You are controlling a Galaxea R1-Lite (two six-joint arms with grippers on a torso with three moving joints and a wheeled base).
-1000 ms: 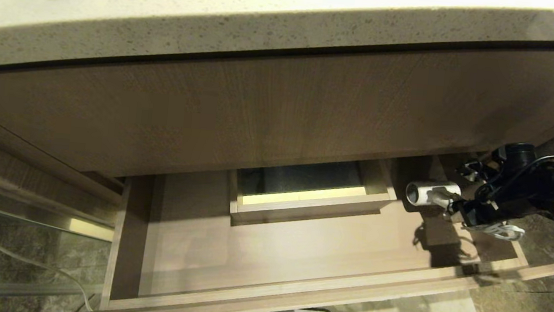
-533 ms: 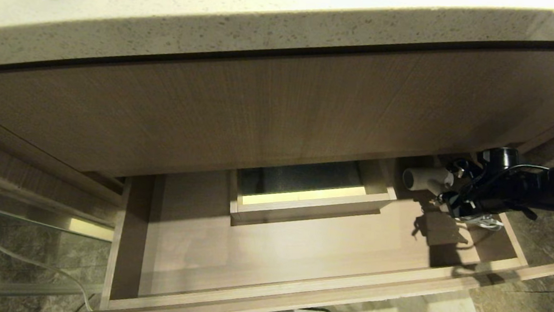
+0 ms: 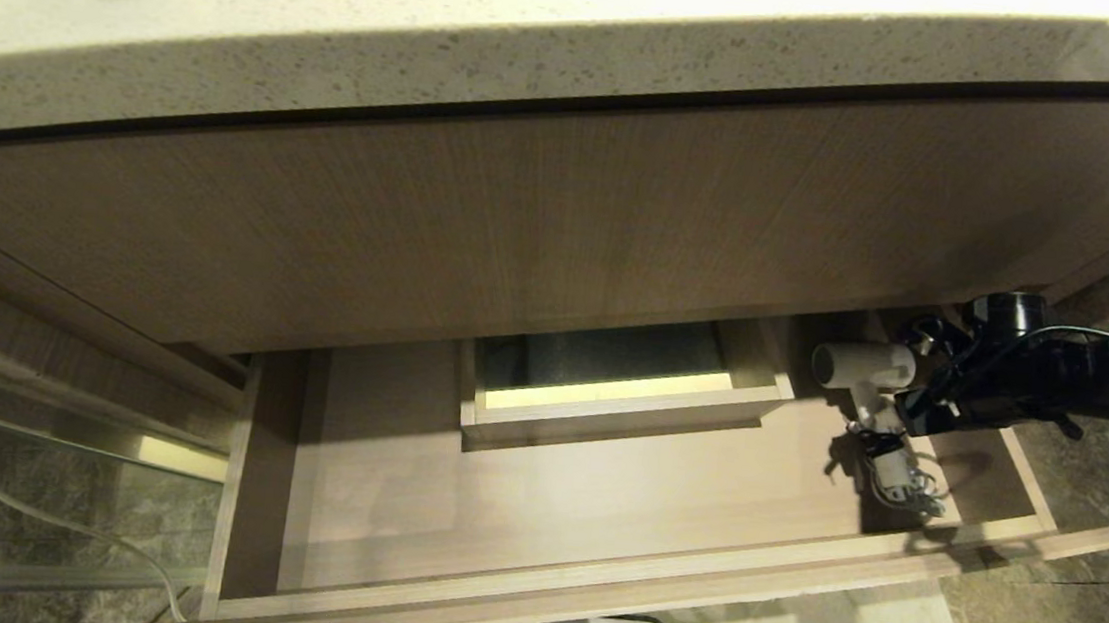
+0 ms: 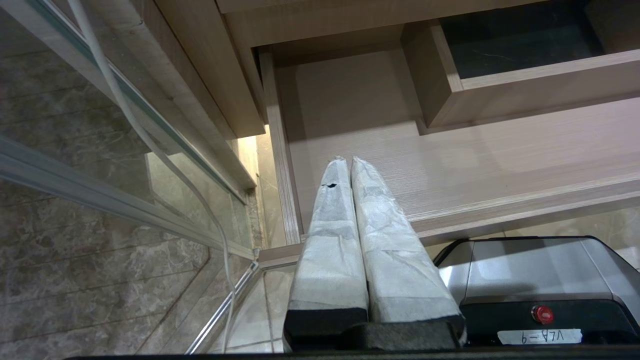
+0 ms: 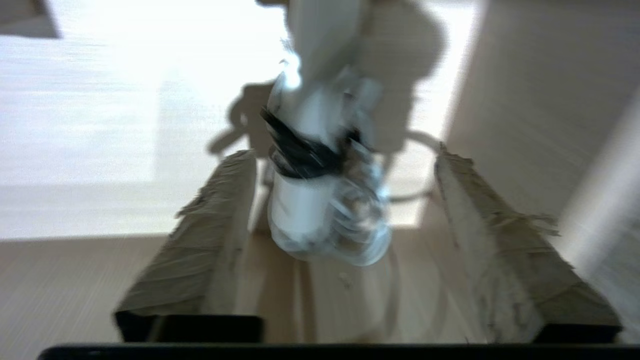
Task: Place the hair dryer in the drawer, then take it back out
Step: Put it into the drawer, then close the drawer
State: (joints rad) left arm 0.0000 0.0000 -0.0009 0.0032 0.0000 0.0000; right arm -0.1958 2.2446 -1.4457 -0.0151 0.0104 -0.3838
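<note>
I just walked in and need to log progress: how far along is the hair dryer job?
Done: the hair dryer lies in the right end of the open drawer, its cord beside the handle. In hand: the right tool stands open around the handle, not gripping. The left tool hangs shut in front of the drawer's left end. Left: grasping the hair dryer and taking it back out.

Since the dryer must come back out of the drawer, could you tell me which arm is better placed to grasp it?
The right. Its open gripper straddles the hair dryer at the drawer's right end; the left gripper sits shut at the far left end.
</note>
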